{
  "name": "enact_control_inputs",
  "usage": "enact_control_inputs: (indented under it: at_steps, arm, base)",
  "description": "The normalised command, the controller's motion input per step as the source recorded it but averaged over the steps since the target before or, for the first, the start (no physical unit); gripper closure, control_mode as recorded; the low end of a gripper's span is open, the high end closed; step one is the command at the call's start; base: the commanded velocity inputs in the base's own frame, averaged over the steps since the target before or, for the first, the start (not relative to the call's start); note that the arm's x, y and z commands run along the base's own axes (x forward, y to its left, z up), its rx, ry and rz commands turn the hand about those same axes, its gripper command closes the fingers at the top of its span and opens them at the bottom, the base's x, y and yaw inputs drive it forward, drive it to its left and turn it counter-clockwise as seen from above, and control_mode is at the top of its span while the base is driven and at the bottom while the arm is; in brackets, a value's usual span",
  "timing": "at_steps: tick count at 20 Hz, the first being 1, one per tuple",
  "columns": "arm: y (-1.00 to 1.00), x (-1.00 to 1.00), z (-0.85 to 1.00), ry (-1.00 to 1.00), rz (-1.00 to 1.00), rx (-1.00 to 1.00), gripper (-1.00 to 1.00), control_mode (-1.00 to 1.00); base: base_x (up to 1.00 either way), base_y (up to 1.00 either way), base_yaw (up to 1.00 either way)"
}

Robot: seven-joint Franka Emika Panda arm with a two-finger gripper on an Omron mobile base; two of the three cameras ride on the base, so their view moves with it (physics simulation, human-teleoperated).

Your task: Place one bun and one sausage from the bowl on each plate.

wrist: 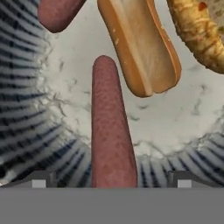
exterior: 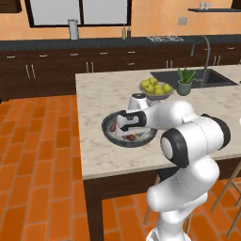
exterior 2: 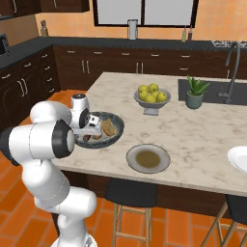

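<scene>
Tool [wrist: 112, 181] is down in the bowl [wrist: 26, 109], tips spread either side of a sausage [wrist: 109, 131], not pinching it. Sausage's long axis runs straight away from the tool, between the tips. You also have a bun [wrist: 140, 43] just beside and a second sausage [wrist: 57, 13]. Greyish plate [exterior 2: 148, 158] on the counter [exterior 2: 202, 135] holds nothing.

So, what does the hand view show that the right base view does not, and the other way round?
Hand view alone: the long sausage between the open pincer tips, a second sausage.

Right base view alone: greyish-beige plate, white plate, fruit bowl, plant, sink.

Both: the bowl with a bun.
</scene>
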Motion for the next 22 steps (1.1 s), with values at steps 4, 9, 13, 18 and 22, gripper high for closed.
enact_control_inputs:
  at_steps: [4,9,13,18,22]
  arm:
    - [0.0,0.11,-0.29,0.0,0.0,0.0,-1.0,-1.0]
    - [0.0,0.03,-0.25,0.1,0.0,0.0,-1.0,-1.0]
    - [0.0,0.0,-0.18,0.07,0.0,0.0,-1.0,-1.0]
    - [0.0,0.0,-0.05,0.05,0.0,0.0,1.0,-1.0]
    - [0.0,0.0,-0.02,0.03,0.0,0.0,1.0,-1.0]
  base:
    - [0.0,0.0,0.0]
    - [0.0,0.0,0.0]
    - [0.0,0.0,0.0]
    - [0.0,0.0,0.0]
    - [0.0,0.0,0.0]
